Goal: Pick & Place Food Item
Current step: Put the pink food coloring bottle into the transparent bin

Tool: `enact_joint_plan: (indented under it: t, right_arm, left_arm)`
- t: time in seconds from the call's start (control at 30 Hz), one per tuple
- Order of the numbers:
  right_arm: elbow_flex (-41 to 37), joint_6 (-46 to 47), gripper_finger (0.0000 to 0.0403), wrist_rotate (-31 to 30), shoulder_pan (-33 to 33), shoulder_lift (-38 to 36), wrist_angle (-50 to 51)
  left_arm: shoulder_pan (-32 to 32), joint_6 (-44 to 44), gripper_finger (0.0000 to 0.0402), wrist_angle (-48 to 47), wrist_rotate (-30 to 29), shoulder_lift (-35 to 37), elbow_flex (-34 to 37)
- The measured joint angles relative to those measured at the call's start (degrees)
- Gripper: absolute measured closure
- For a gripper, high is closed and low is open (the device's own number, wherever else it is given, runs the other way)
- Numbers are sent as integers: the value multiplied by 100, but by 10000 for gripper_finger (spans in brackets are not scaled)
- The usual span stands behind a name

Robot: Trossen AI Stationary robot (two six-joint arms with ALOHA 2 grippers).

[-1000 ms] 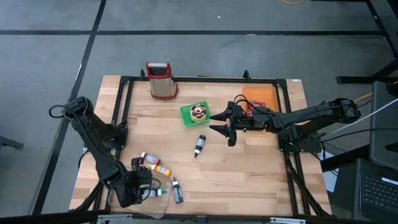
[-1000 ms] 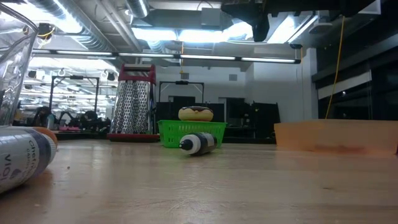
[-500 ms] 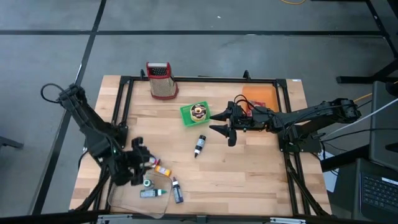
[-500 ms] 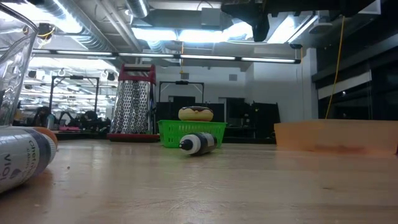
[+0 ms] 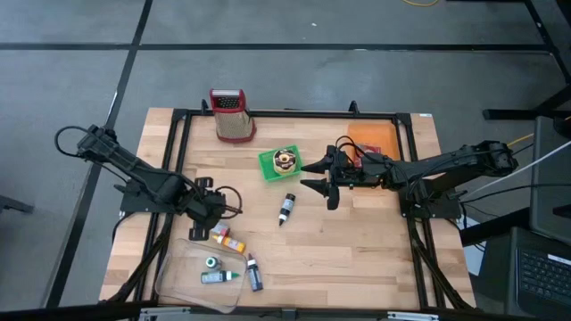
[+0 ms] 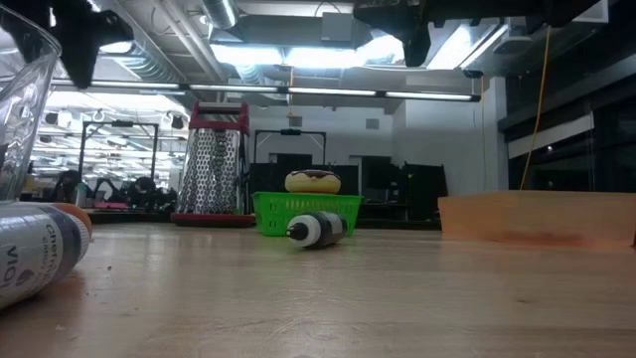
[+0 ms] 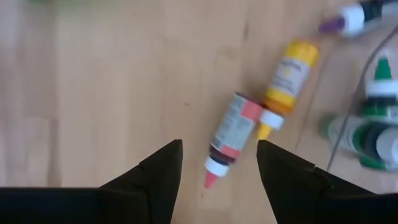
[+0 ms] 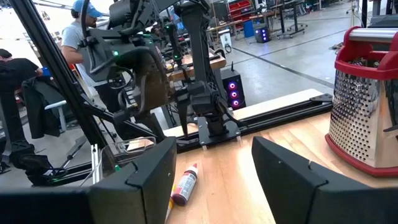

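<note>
A doughnut [image 5: 285, 160] sits in a small green basket [image 5: 268, 168] at the table's far middle; the low view shows the doughnut [image 6: 313, 181] above the basket's rim. My left gripper [image 5: 217, 207] hangs open above the table's left half, pointing down. In the left wrist view a red-labelled squeeze bottle [image 7: 227, 138] lies on the wood below the gap between its fingers [image 7: 219, 163], untouched, with a yellow one [image 7: 289, 73] beside it. My right gripper [image 5: 310, 176] stands open and level just right of the basket, nothing between its fingers [image 8: 214, 168].
A black-and-white bottle [image 5: 285, 208] lies mid-table. A clear tray [image 5: 183, 283] with green bottles sits at the near left, with a dark bottle [image 5: 255, 275] beside it. A box grater [image 5: 231, 114] stands at the far edge and an orange bin sits at the far right. A person [image 8: 81, 25] stands beyond the table.
My left gripper has risen from over the clear tray at the near left and swung toward the far edge and a little right, turning as it went. It now hangs over the red and yellow bottles. Nothing on the table has moved.
</note>
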State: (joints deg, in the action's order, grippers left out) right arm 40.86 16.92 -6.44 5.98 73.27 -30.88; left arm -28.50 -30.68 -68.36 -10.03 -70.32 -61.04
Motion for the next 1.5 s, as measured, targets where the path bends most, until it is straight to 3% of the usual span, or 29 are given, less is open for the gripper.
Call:
enact_joint_plan:
  t: [0.23,0.5,0.83,1.23,1.5]
  right_arm:
    - [0,-91,190,4,0,1,3]
    - [0,-93,190,4,0,1,3]
    - [0,-96,190,4,2,1,3]
    - [0,-106,190,4,1,1,3]
    - [0,-104,190,4,0,1,3]
  left_arm:
    - [3,548,209,-422,397,-635,0]
    - [11,822,200,-16,516,-1015,2]
    - [10,749,199,499,912,-1004,844]
    - [17,749,199,1181,1261,-1002,1351]
    - [185,832,199,1407,1098,-1002,1475]
